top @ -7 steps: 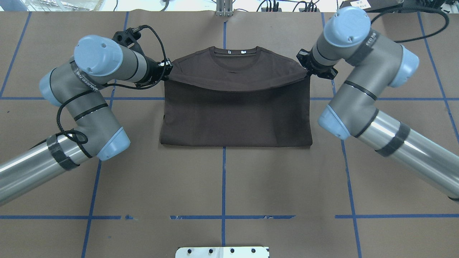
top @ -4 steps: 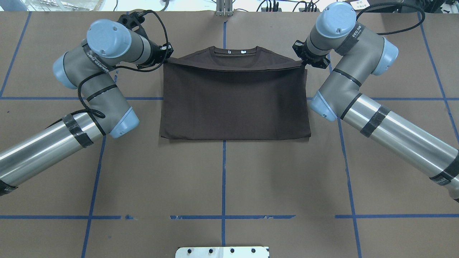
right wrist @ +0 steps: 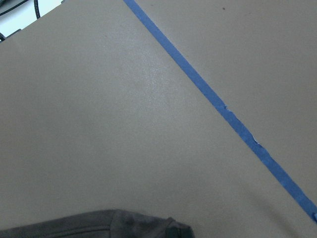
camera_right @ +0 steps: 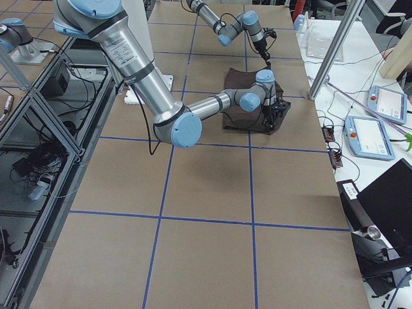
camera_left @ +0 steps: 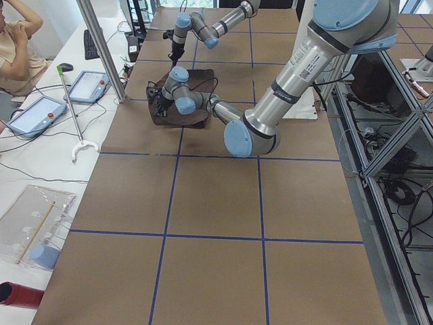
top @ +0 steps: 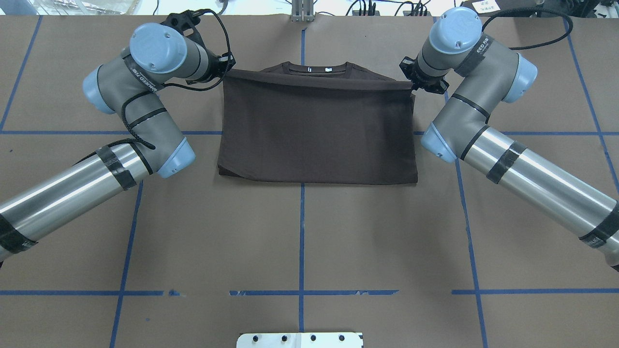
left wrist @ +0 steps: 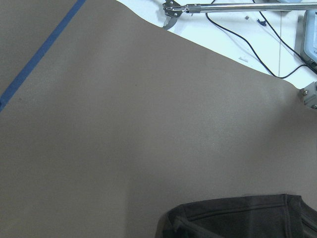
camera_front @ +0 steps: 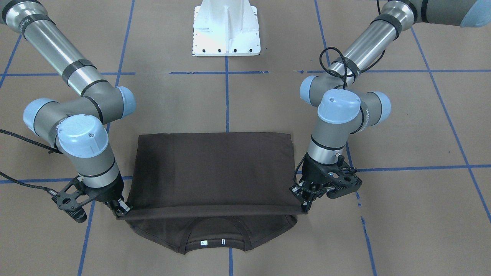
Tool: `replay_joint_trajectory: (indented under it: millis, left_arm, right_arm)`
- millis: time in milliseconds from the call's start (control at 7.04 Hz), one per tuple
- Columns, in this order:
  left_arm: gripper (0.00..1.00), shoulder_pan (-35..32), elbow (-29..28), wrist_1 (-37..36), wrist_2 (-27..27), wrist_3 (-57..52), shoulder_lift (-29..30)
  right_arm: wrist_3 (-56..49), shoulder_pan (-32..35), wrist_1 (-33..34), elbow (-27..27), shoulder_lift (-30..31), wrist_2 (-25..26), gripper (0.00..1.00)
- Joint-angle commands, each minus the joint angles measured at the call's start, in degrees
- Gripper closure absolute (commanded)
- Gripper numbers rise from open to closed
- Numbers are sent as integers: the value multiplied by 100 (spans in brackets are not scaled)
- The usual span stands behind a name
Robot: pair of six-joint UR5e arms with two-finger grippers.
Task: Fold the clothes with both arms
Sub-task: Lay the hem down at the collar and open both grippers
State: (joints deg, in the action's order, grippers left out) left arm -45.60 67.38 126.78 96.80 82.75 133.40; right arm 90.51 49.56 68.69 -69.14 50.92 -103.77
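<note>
Your left gripper (camera_front: pixel 305 206), lower right, and right gripper (camera_front: pixel 122 210), lower left, are each pinching a hem corner of the shirt (camera_front: pixel 213 172), which is lying mid-frame. If one lets go early, you are risking a skewed, sagging fold.

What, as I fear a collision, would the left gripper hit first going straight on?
The left gripper points down: probably the lower shoulder layer of the dark brown short-sleeved T-shirt, else the brown paper table cover; depth unclear.
</note>
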Motion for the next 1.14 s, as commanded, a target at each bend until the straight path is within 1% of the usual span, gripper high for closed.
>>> replay_joint_trajectory:
  millis: [0,142,284,426,568,711,853,995]
  left_arm:
    - [60,16,-330,320,-3,-4,90]
    - [44,25,-331,321,-3,5,81]
    - [40,25,-323,330,-3,5,46]
    - [39,16,-270,347,-3,22,20]
    - [39,7,-139,347,6,57,-15]
    - [39,7,262,338,32,57,-259]
    - [39,7,397,356,32,49,-436]
    - [39,7,390,565,24,49,-559]
  right_arm:
    - [28,1,-13,-29,-12,-3,80]
    - [72,-34,-13,-99,-38,-3,53]
    - [90,-78,-22,-186,-21,-3,41]
    - [116,-70,-13,-570,84,-3,35]
    - [412,-218,30,-1496,589,-11,33]
    - [937,-524,4,-2158,1073,15,28]
    - [1508,-875,-4,-2791,1617,58,27]
    - [1792,-1131,-13,-3146,1901,76,22]
